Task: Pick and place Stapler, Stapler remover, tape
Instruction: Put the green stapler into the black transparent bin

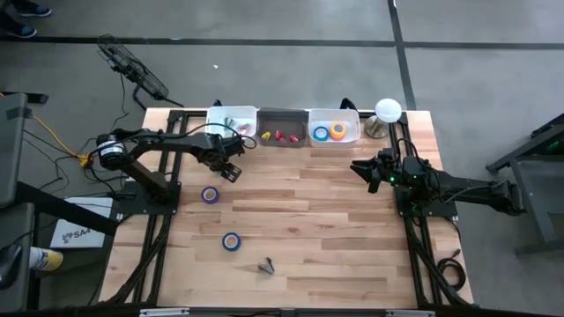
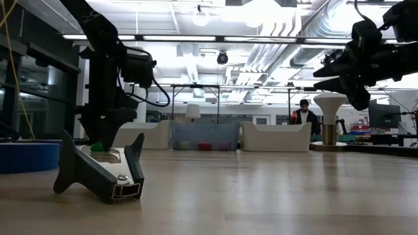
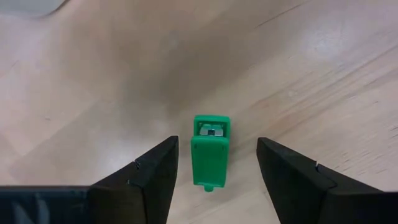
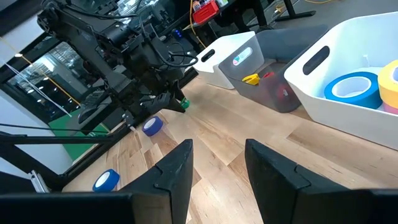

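Nearest, low view: staple remover (image 2: 101,173), dark and claw-shaped, lies on the tabletop right before the lens; a blue tape roll (image 2: 29,156) sits at the picture's left edge; the bins show far off along the far edge.
High view, left arm: left end effector (image 1: 231,169) hangs over the tabletop just before the far-left white bin (image 1: 231,119).
High view, right arm: right end effector (image 1: 368,170) waits near the right edge, just before the far-right white bin (image 1: 335,128).
High view, loose things: two blue tape rolls, one (image 1: 210,195) left of centre and one (image 1: 231,241) nearer the front edge; the staple remover lies close to the front edge.
High view, bins: far-right bin holds yellow, orange and blue rolls; the dark middle bin (image 1: 282,132) holds small red and yellow pieces.
Left wrist view: green stapler (image 3: 211,151) lies on the wood between the spread fingers (image 3: 152,177), not touched; the left end effector is released.
Right wrist view: right end effector (image 4: 217,162) is released, nothing between its fingers.
Step in hand: by my reading, the approach to pick the stapler.
Next move: likely lower around the stapler, keep it centred, clench on its long sides, then lift toward a bin; which bin I cannot tell.
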